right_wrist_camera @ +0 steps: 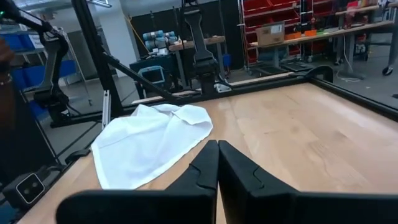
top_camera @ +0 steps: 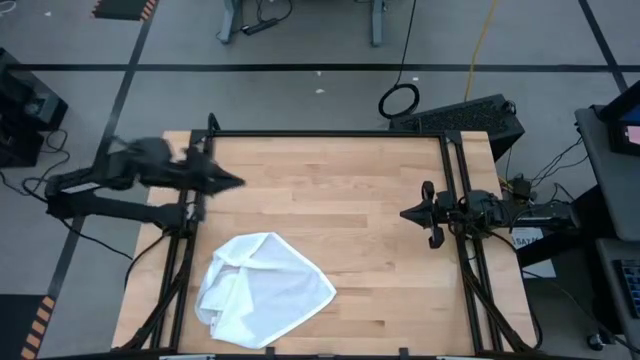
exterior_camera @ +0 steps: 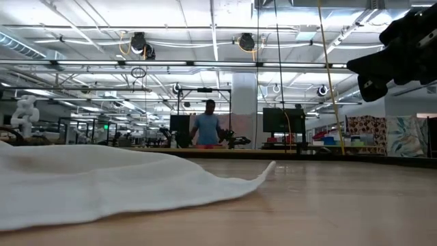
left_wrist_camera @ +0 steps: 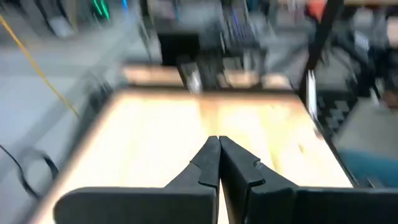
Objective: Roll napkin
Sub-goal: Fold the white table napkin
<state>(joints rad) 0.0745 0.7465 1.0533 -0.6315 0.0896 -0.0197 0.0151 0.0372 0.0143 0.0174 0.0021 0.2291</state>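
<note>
On the near-left part of the pale wooden counter (top_camera: pixel 340 190) lay the plain white cloth napkin (top_camera: pixel 262 290), loosely spread in a rumpled, roughly four-cornered shape, with a bunched fold along its left edge and one corner pointing toward the middle of the boards. Nothing rested on it, and neither arm touched it. From the low view the napkin (exterior_camera: pixel 102 184) filled the left foreground as a shallow, soft mound tapering to a thin, slightly lifted corner on the wood.

Well apart from the cloth, the left hand (top_camera: pixel 238 182) hovered over the far-left part of the counter, pointing toward the centre; its own wrist view showed the two dark fingers (left_wrist_camera: pixel 205 165) clenched together with nothing between them, above bare boards. The right hand (top_camera: pixel 405 213) waited at the right side of the counter, near the black metal frame rail (top_camera: pixel 455 180), pointing inward. Its fingers (right_wrist_camera: pixel 206 163) were likewise pressed together and empty, and beyond them the napkin (right_wrist_camera: pixel 149 143) lay across the counter near the opposite edge.

Far off in the room beyond the counter, a person in a light blue top (exterior_camera: pixel 207 127) stood at a workbench.
</note>
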